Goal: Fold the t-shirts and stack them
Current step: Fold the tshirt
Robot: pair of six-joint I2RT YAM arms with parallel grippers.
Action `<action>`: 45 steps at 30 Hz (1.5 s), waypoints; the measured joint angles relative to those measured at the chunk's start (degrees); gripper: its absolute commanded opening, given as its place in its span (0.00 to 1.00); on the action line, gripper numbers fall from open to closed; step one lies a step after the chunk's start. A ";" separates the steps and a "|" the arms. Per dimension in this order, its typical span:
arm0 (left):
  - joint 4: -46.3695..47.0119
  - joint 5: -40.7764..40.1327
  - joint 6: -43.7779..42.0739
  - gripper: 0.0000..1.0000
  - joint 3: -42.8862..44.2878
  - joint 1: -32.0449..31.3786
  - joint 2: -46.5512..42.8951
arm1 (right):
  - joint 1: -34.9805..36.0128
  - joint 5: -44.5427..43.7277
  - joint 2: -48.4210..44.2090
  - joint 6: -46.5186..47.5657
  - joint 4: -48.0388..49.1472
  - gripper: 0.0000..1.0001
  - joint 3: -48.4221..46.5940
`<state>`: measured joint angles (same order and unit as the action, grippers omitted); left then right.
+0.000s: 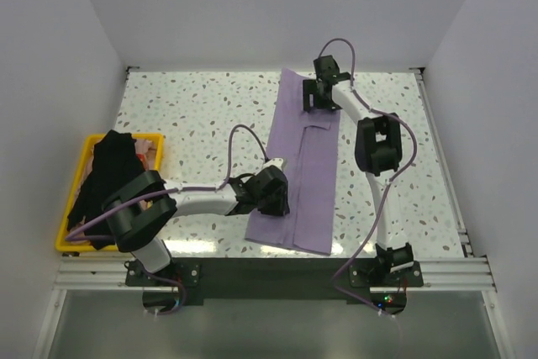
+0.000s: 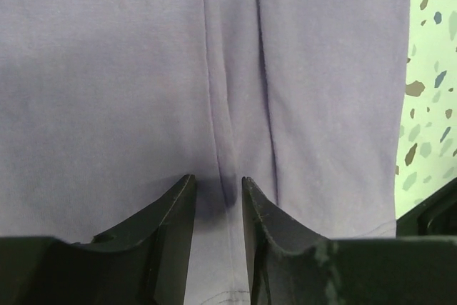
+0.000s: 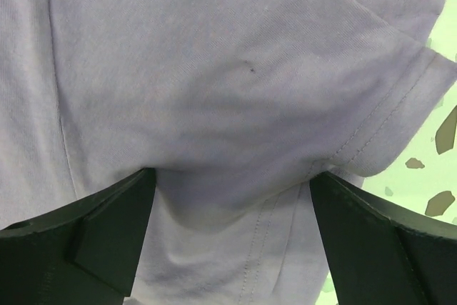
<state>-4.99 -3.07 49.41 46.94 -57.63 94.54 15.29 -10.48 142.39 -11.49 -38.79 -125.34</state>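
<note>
The lavender shirt (image 1: 307,166) lies in the middle of the desk (image 1: 193,115), folded to a long strip from far to near. The left gripper (image 1: 273,195) sits on its near left edge. Its fingers stand a little apart over a crease, and I cannot tell if they pinch cloth. The right gripper (image 1: 318,94) is at the far end, its fingers spread wide with a hump of cloth between. At the left, well apart, a yellow crate (image 1: 63,241) carries the black shirt (image 1: 108,170), draped over its rim.
</note>
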 measured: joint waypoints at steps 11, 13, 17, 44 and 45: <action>-6.47 1.29 0.04 0.41 3.61 -0.52 -0.22 | -0.74 -0.02 -17.35 -5.27 3.48 0.89 24.02; -7.41 1.09 -0.48 0.41 3.76 -0.26 -1.03 | -0.85 0.20 -21.33 -6.43 4.37 0.87 28.06; -8.52 0.87 -0.79 0.41 3.74 0.70 -3.34 | -0.94 1.07 -26.45 -8.66 6.80 0.68 32.85; -11.26 -2.75 -2.45 0.42 -8.59 8.83 -15.21 | -0.68 2.51 -19.87 -15.58 12.33 0.38 34.25; -11.21 -2.75 -2.40 0.41 -9.49 8.83 -15.21 | -0.68 2.51 -19.87 -15.72 12.57 0.37 34.36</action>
<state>-16.21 -5.82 47.00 37.45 -48.80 79.33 14.61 -7.97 122.52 -27.20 -26.22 -90.98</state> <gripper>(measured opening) 0.420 0.383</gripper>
